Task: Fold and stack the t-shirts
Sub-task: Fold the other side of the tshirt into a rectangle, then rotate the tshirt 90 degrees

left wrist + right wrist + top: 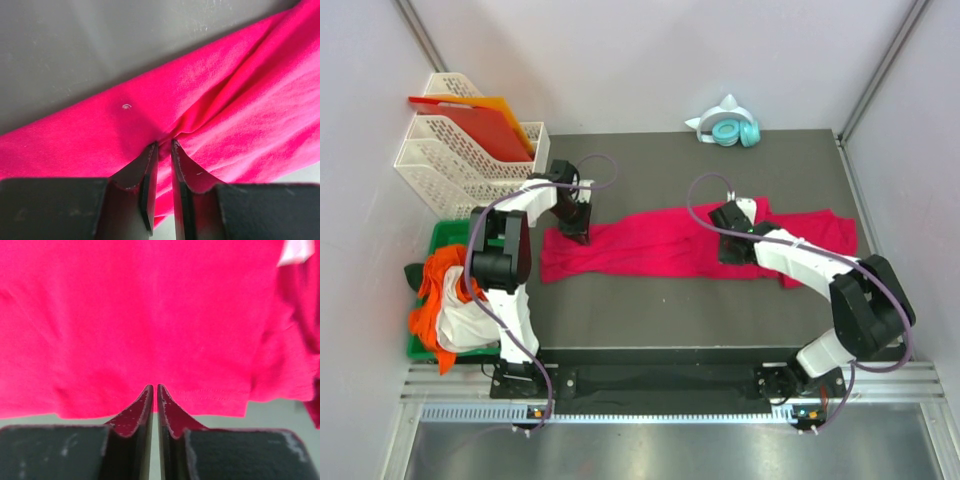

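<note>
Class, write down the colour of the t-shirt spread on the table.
Crimson-pink t-shirt; top external view shows it best.

Dark grey bench (650,310), pale walls on three sides. Far-left corner: white lattice file trays (445,165), stepped, holding a red plastic sheet (485,130) and an orange sheet (498,104) behind it, both tilted. Just beside the trays, nearer: green bin (444,233), with orange cloth (440,275) and white cloth (470,320) spilling over the rim. Far edge, centre-right: teal headphones (736,133) touching a white cat-eared item (718,112).
</note>
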Robot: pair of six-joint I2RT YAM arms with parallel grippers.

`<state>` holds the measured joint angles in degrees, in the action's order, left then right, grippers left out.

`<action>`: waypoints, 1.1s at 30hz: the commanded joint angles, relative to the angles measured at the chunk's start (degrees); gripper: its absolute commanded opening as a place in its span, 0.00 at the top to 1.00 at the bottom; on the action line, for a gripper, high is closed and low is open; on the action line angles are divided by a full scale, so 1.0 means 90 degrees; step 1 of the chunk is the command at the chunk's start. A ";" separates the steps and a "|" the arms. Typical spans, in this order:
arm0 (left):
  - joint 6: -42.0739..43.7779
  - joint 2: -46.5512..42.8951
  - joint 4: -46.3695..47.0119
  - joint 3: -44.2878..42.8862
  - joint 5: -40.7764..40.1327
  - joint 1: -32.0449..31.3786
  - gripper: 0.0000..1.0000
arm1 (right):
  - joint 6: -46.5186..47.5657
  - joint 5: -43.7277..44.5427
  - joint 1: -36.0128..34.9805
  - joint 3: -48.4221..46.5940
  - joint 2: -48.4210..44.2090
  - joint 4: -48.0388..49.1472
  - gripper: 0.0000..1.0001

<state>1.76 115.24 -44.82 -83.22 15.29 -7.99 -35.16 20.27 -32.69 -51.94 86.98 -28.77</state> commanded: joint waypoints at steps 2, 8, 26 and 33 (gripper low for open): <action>-0.0059 -0.0762 0.0321 -0.0041 -0.0097 0.0009 0.76 | 0.0185 0.0336 0.0487 -0.1199 -0.0135 0.0209 0.87; -0.0039 -0.0929 0.0409 0.0330 -0.0584 0.0038 0.75 | 0.0381 0.0082 0.0848 -0.1631 0.0880 0.0238 0.79; 0.0429 -0.0158 -0.0205 0.0389 -0.1132 0.0087 0.79 | 0.0293 -0.0680 0.1239 -0.2323 0.2523 0.0093 0.80; 0.0722 -0.0129 -0.0430 0.0682 -0.1220 -0.0118 0.80 | 0.0244 -0.0875 0.1493 -0.2772 0.2913 -0.0181 0.79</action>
<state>5.85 112.31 -44.10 -79.44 4.95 -7.68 -32.56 13.65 -21.52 -73.60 109.38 -30.50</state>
